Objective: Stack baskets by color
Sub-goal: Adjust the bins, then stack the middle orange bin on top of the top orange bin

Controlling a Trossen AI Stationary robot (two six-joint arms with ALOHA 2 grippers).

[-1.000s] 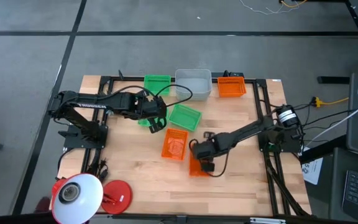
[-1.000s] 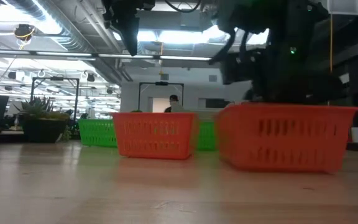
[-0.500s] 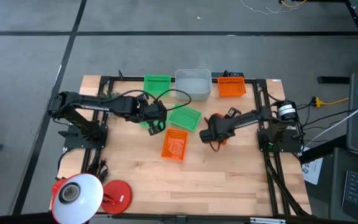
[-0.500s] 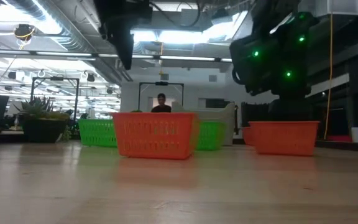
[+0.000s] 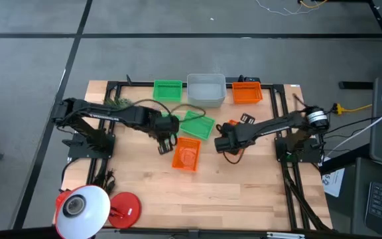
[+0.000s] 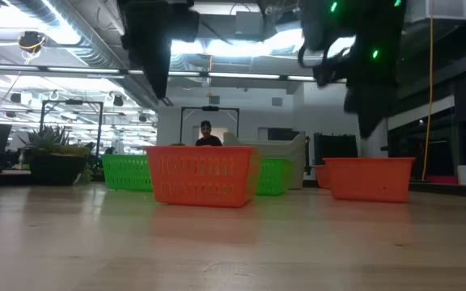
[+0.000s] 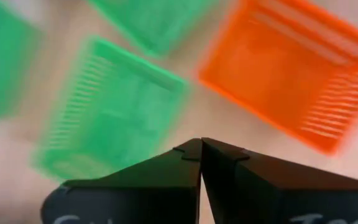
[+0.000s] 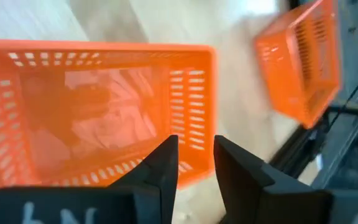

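My right gripper [image 5: 223, 141] hangs over the table's middle right, part open above an orange basket [image 8: 92, 112] that stands on the wood. My left gripper [image 5: 166, 139] hovers shut with nothing in it, above the gap between a green basket [image 7: 110, 112] and a second orange basket [image 5: 186, 154], which stands on its base. Two more green baskets [image 5: 197, 125] [image 5: 168, 89], a grey-white basket [image 5: 206, 89] and a third orange basket [image 5: 247, 91] stand farther back. My right gripper holds nothing, with its parted fingers above the orange basket. The fingers slant down above the basket, clear of its rim. The basket stands flat on the table below them.
A red lamp base [image 5: 126, 207] and its white shade [image 5: 81, 206] sit at the near left corner. Black frame rails [image 5: 280, 109] run along the table's sides. In the low view a person [image 6: 207, 133] shows in the room behind.
My right gripper has moved its orange basket from near the front middle toward the far edge, left it standing on the wood, and risen off it, empty. My left gripper has sunk a little toward the near edge and tipped further down, still shut.
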